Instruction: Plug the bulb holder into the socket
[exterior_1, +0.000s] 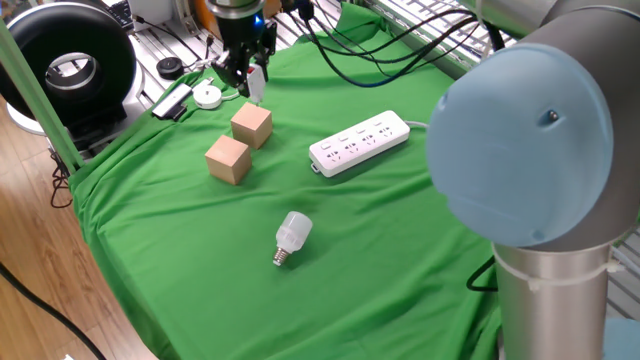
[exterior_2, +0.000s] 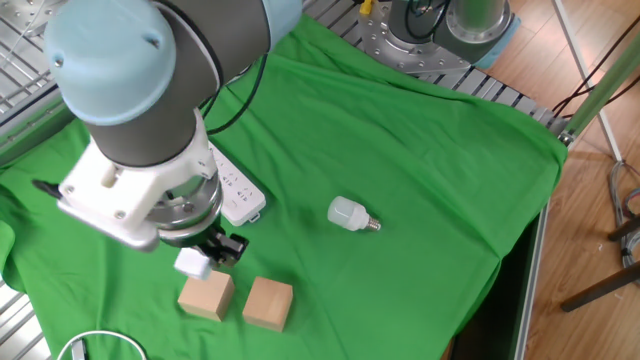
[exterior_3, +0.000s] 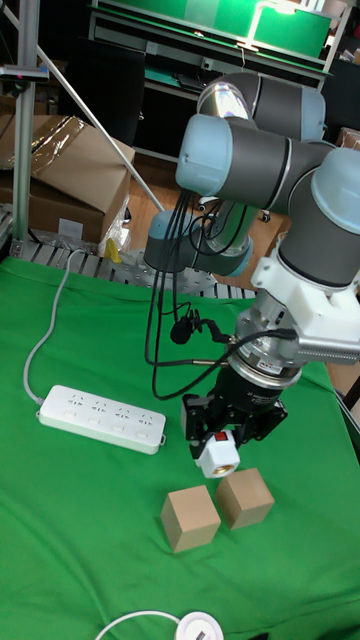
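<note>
My gripper (exterior_3: 224, 445) is shut on the bulb holder (exterior_3: 220, 457), a small white box with a red patch on its upper face. It hangs in the air just above the two tan wooden cubes. In the other fixed view the bulb holder (exterior_2: 192, 264) shows under the wrist, above the left cube. In one fixed view the gripper (exterior_1: 251, 84) is behind the cubes. The socket (exterior_1: 360, 143), a long white power strip, lies flat on the green cloth to the right; the socket (exterior_3: 100, 418) lies left of the gripper in the tall view.
Two wooden cubes (exterior_1: 251, 127) (exterior_1: 228, 160) sit side by side below the gripper. A white screw-base light bulb (exterior_1: 291, 236) lies nearer the front. A white disc (exterior_1: 207, 97) and black cables lie at the cloth's far edge. The arm's elbow (exterior_1: 530, 150) fills the right foreground.
</note>
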